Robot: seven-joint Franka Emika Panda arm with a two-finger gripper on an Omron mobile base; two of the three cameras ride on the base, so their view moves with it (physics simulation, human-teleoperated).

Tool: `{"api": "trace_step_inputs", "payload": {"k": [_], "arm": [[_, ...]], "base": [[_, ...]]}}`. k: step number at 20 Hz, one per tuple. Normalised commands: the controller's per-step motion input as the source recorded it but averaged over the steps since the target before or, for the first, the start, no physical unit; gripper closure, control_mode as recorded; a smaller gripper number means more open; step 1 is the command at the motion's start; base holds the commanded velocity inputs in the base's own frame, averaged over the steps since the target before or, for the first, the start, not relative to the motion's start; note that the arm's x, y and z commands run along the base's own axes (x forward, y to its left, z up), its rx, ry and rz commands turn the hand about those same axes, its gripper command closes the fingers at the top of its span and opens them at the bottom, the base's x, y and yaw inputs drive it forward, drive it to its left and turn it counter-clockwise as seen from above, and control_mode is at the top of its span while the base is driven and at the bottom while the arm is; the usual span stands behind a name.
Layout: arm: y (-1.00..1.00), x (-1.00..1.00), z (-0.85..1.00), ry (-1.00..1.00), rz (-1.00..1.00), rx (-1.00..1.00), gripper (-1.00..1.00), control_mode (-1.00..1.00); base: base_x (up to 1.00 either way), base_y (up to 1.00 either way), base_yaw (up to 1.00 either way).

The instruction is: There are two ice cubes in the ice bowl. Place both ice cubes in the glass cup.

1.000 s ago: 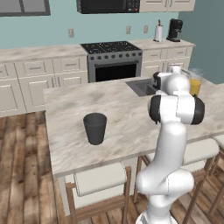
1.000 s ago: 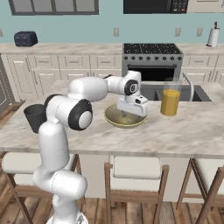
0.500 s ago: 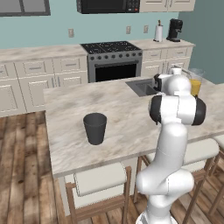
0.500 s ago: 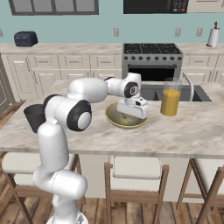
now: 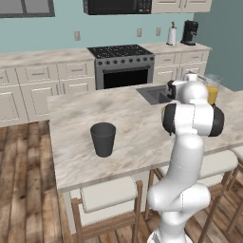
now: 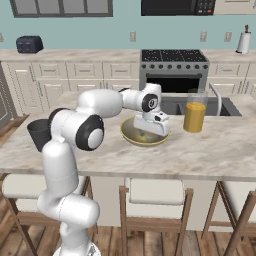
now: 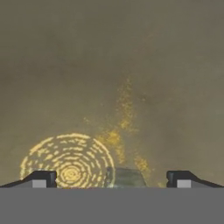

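- One ice cube (image 7: pixel 124 178) sat right between the hand's (image 7: pixel 110 179) wide-open fingers, not gripped yet.
- Hand had dropped a bit deeper into the ice bowl (image 6: pixel 131 133) mid-worktop, so a grab looked close.
- Glass cup (image 5: pixel 103 139) waited just right of the bowl, by the sink.

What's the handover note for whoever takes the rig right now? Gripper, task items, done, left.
Gripper: open, down inside the ice bowl, fingertips either side of one pale ice cube; not closed on it.
Second cube: can't make it out.
Glass cup: upright on the island counter, just right of the bowl; it holds orange juice.
Done: reach into the bowl.
Left: grasp this cube, carry it to the cup, then the other cube.
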Motion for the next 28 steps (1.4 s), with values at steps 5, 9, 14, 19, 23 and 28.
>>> {"api": "trace_step_inputs", "payload": {"k": [5, 9, 14, 19, 23, 28], "arm": [[0.00, -0.05, 0.00, -0.01, 0.00, 0.00, -1.00, -1.00], [0.00, -0.13, 0.00, -0.12, 0.00, 0.00, -1.00, -1.00], [0.00, -0.01, 0.00, 0.00, 0.00, 0.00, -1.00, -1.00], [0.07, -0.02, 0.00, 0.00, 0.00, -0.02, -1.00, -1.00], [0.00, 0.00, 0.00, 0.00, 0.00, 0.00, -1.00, -1.00], [0.00, -0.07, -0.02, 0.00, 0.00, -0.01, -1.00, -1.00]], "base": [[0.00, 0.00, 0.00], [0.00, 0.00, 0.00], [0.00, 0.00, 0.00], [0.00, 0.00, 0.00], [0.00, 0.00, 0.00], [0.00, 0.00, 0.00]]}}
